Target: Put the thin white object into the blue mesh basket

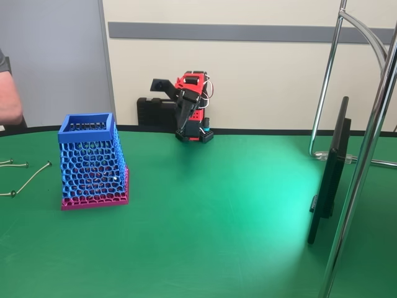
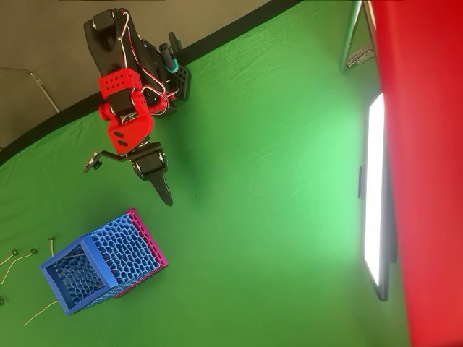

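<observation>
The blue mesh basket [image 1: 93, 162] stands upright on the green table at the left, on its magenta base; from overhead its open square rim [image 2: 49, 273] faces up. A thin pale strand, the thin white object [image 2: 41, 311], lies on the cloth just past the basket's lower-left corner in the overhead view. The red and black arm is folded at the table's far edge. Its gripper [image 2: 166, 196] points down toward the table, well away from the basket and the strand. The dark jaws lie together, shut on nothing. The fixed view shows the gripper [image 1: 184, 123] tucked low in front of the arm's base.
Several pale strands with dark knobbed tips [image 1: 31, 180] [image 2: 22, 262] lie left of the basket. A person's arm [image 1: 7, 93] shows at the left edge. A monitor [image 1: 329, 174] [image 2: 376, 195] and chrome stand poles [image 1: 366, 155] occupy the right side.
</observation>
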Controlling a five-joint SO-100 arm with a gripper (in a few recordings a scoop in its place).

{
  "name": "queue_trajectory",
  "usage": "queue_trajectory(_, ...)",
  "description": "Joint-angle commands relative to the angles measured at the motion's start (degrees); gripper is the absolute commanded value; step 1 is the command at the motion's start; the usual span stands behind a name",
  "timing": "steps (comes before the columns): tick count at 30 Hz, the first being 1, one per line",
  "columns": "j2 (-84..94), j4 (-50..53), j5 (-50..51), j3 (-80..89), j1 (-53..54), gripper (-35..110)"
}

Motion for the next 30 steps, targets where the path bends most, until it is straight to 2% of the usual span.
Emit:
queue_trajectory(1,6.15,1.49,4.92,4.48,-0.62,0)
queue_trajectory(3,10.20,2.29,7.47,8.00,-0.97,0)
queue_trajectory(7,15.82,10.46,12.13,8.44,-2.29,0)
queue_trajectory(19,15.82,21.27,18.81,8.44,-2.81,1)
queue_trajectory(30,15.82,21.71,21.88,8.44,-3.60,1)
